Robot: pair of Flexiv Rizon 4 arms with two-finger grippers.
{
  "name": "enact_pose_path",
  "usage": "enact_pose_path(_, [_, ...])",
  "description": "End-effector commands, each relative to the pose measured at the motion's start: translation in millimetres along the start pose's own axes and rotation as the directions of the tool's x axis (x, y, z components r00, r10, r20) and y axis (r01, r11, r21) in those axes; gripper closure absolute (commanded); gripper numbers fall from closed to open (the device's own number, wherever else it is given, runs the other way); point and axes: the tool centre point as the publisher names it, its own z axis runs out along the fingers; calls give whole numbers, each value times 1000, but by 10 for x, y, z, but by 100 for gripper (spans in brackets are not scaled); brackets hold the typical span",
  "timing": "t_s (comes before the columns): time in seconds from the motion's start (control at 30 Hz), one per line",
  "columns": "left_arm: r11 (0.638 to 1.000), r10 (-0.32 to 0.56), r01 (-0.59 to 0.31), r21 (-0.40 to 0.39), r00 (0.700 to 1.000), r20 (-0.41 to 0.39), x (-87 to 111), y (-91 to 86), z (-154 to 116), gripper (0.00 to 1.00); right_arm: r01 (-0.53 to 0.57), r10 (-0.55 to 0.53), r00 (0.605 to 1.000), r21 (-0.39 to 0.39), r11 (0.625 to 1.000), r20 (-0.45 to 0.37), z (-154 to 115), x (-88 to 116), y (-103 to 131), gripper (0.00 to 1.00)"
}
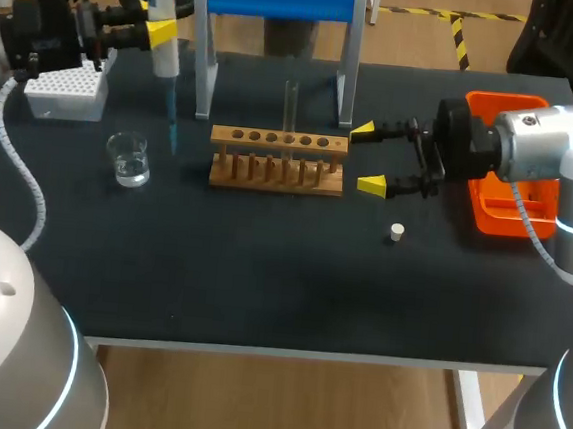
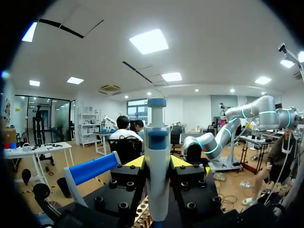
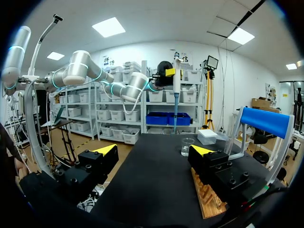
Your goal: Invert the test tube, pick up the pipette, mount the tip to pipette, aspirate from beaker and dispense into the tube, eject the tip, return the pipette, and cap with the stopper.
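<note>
Yellow-tipped left end effector [image 1: 160, 31] clamps the pipette [image 1: 166, 60] upright; right end effector [image 1: 367, 158] wide open beside rack [image 1: 277, 159].

Black-topped table [image 1: 260, 292] with pale edge, white leg.

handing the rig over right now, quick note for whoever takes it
Left gripper: shut on the pipette, tip fitted, held up near the beaker.
Right gripper: open, empty, beside the tube rack.
Test tube stands upright in the rack; stopper lies on the table.
Done: tube set up, pipette picked up, tip on.
Left: aspirate, dispense, eject tip, return pipette, cap.
</note>
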Motion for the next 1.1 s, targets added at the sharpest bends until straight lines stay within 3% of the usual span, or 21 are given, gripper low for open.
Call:
enact_pose_path(0.03, [1000, 0, 0, 3, 1000, -14, -171, 77, -110, 100, 0, 0, 1000, 3, 1000, 2, -3, 11, 7, 0])
enact_pose_path(0.4, [1000, 7, -7, 15, 1000, -1, -508, 240, -282, 100, 0, 0, 1000, 3, 1000, 2, -3, 11, 7, 0])
enact_pose_path(1.1, [999, 31, -31, 14, 999, 32, -868, 422, -531, 100, 0, 0, 1000, 3, 1000, 2, -3, 11, 7, 0])
